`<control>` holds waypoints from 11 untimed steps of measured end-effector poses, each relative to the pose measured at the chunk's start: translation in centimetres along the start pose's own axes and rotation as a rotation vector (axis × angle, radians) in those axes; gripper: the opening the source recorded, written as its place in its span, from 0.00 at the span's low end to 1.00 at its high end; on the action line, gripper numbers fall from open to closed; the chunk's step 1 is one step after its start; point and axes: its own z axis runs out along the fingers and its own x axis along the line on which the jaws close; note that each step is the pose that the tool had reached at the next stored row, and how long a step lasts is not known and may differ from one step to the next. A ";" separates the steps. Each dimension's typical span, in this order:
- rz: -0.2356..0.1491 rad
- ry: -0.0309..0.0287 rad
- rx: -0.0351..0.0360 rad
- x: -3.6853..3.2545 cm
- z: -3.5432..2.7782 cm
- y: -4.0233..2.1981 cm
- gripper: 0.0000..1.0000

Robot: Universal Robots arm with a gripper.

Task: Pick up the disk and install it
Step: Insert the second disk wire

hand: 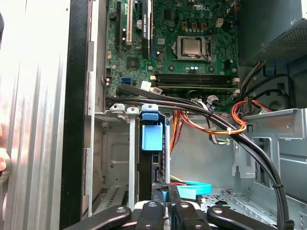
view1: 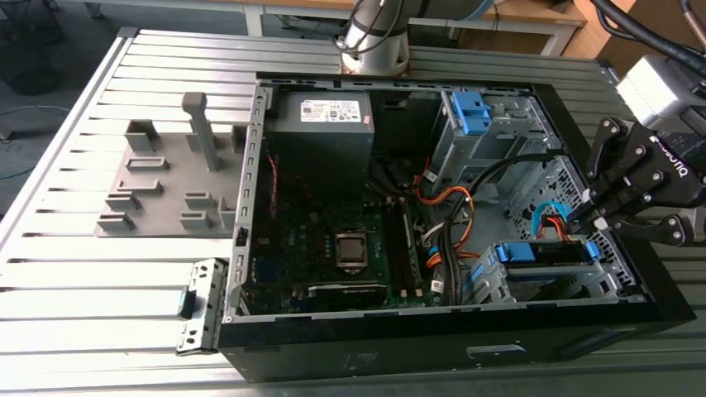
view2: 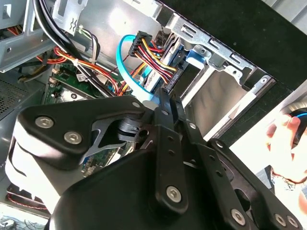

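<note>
Risk of snagging cables [view1: 550, 222] (bunched against disk [view1: 541, 253]) on any sideways drift; hung just beside them, gripper [view2: 164, 101] pinched narrow.

Black hinged links [view2: 168, 158] carry silver screws [view2: 173, 193] beneath a grey wrist housing [view1: 660, 87].

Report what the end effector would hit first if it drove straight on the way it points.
Likely the disk, seated in the drive cage straight ahead of the end effector in the first wrist view; the gap is hard to judge.
</note>
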 end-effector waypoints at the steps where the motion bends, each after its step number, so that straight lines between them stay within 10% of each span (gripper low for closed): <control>1: 0.000 0.0000 0.0000 0.00 0.00 0.00 0.16; 11: 0.000 -0.0008 0.0000 0.22 0.30 0.20 0.16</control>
